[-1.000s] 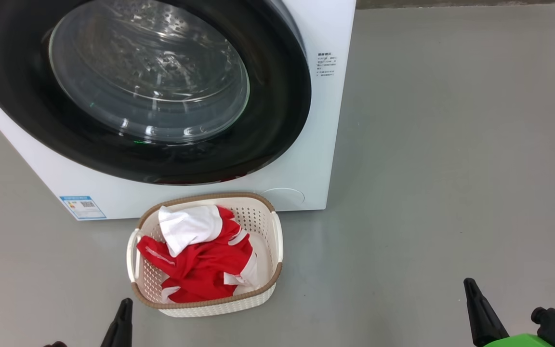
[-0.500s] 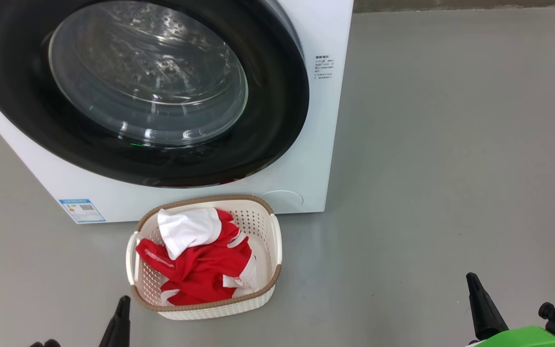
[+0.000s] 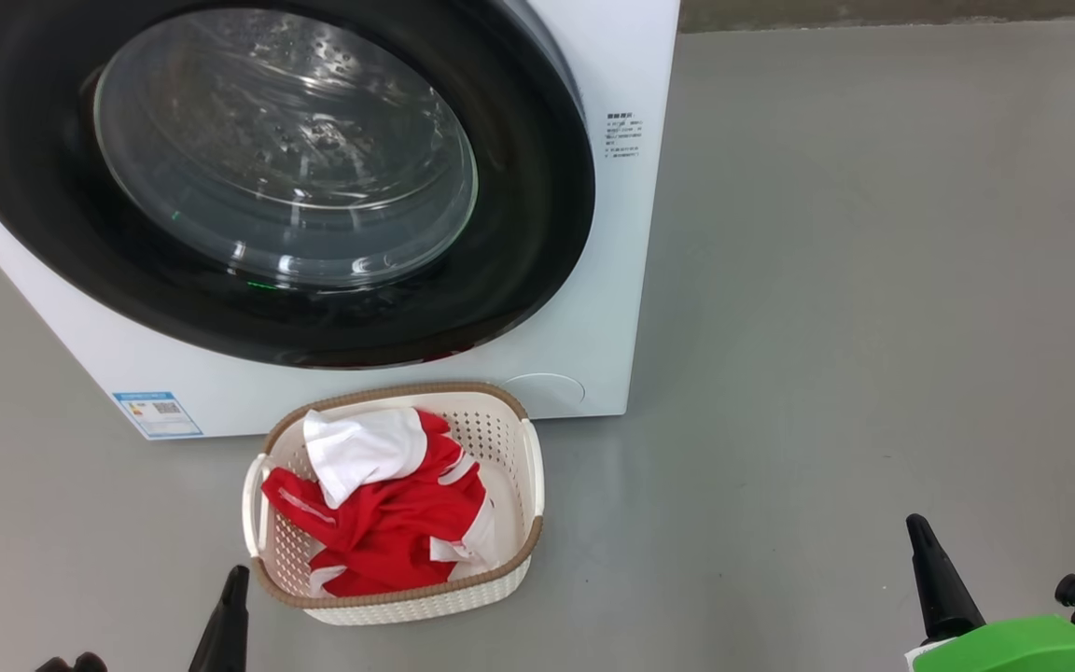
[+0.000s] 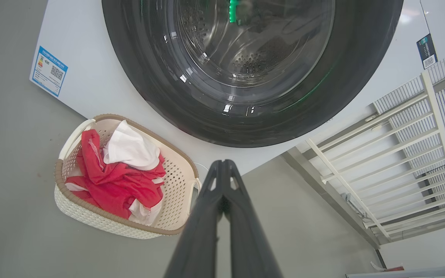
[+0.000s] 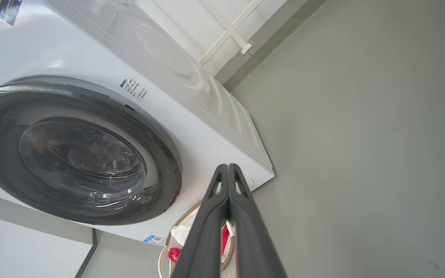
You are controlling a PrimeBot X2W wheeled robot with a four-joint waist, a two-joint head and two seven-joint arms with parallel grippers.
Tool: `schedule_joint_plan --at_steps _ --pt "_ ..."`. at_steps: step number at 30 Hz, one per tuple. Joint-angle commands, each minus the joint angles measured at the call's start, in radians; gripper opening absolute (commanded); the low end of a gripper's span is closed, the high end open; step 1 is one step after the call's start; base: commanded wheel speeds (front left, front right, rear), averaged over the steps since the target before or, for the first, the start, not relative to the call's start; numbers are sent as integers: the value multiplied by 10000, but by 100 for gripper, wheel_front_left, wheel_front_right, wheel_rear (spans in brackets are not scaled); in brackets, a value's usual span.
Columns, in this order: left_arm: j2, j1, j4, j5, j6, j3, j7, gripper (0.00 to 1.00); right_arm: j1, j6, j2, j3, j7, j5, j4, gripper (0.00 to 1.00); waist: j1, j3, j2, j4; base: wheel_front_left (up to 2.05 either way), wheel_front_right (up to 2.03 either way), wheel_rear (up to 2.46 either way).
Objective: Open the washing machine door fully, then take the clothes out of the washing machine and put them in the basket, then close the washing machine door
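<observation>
Now, door: the washing machine door (image 3: 286, 159) lies flat against the front of the washing machine (image 3: 612, 280), glass bowl facing out. It looks closed, though whether the latch has caught cannot be told.
Drum: through the glass the drum (image 4: 257, 61) shows bare perforated steel, with no red fabric in sight.
Clothes: the clothes (image 3: 388, 523), red with a white piece on top, are heaped inside the basket (image 3: 425, 607).
Basket: it stands on the floor (image 3: 873, 280) at 6 o'clock of the door in the head view, just beside the machine's front and touching neither arm.
Left fingers: the left gripper (image 4: 222, 166) has its fingers pressed together and holds nothing. In the head view it sits at 7 o'clock of the basket, near its corner, and the door lies toward 12 o'clock from the tips.
Right fingers: the right gripper (image 5: 228, 170) also has its fingers together and is empty. It sits at 4 o'clock of the basket, well apart, with the door toward 10 o'clock.
Nearer arm: the left, to both basket and door.
Axis: the door is round, so no long axis governs; any push would go square into its lower rim.
Stage: judged from how things lie, all three steps look done.
Next move: at most a confirming press on the rim by the left fingers, if the latch is doubted.
Risk: a press landing on the bulging glass could slip off.
</observation>
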Motion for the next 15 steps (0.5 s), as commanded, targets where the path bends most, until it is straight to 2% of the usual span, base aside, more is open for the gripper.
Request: schedule_joint_plan --at_steps 1,15 --pt "66 -455 -178 -208 -32 247 56 0 -470 -4 -177 10 64 243 -283 0 -1 -6 0 -4 0 0 0" --pt "-10 -651 -122 -1561 -40 398 453 0 -702 -5 -212 -52 470 1631 -332 0 -1 -88 0 -48 0 0 0"
